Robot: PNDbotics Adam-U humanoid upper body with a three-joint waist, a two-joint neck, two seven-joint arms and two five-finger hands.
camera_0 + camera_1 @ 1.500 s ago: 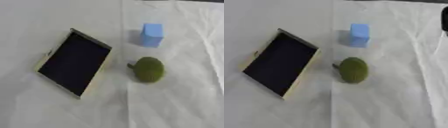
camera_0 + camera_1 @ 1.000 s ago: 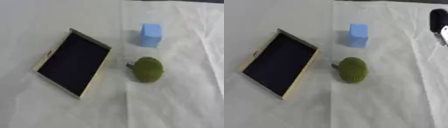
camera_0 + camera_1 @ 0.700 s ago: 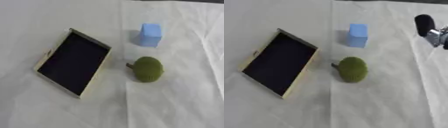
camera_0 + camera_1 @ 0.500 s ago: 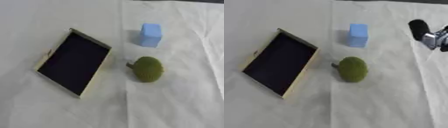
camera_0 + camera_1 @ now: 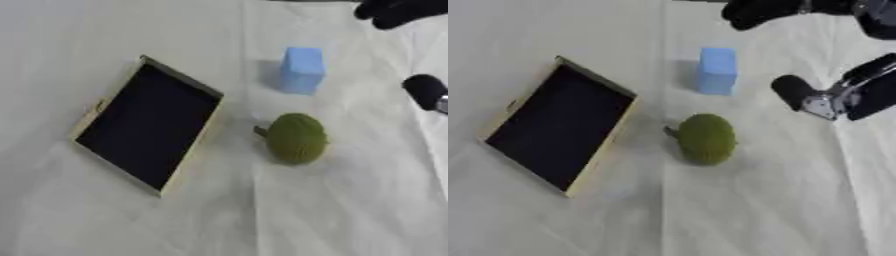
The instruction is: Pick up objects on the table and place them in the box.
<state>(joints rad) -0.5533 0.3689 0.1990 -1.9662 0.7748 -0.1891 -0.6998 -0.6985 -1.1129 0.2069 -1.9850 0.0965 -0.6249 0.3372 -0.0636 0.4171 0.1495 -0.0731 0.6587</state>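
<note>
My right hand [image 5: 833, 97] reaches in from the right, spread and holding nothing, above the white cloth [image 5: 737, 210].

One dark finger [image 5: 791, 90] points toward the blue block [image 5: 717, 70] and stops well to the right of it without touching; another dark finger [image 5: 767, 11] shows along the far edge, beyond the block. The block stands upright at the far middle of the cloth. Nearer to me lies the green round fruit [image 5: 705, 138], its short stem turned to the left, apart from both the block and my fingers. The box [image 5: 560, 124] sits to the left of the fruit, shallow, pale-rimmed and dark inside, turned askew, with nothing in it. My left hand shows in neither view.
</note>
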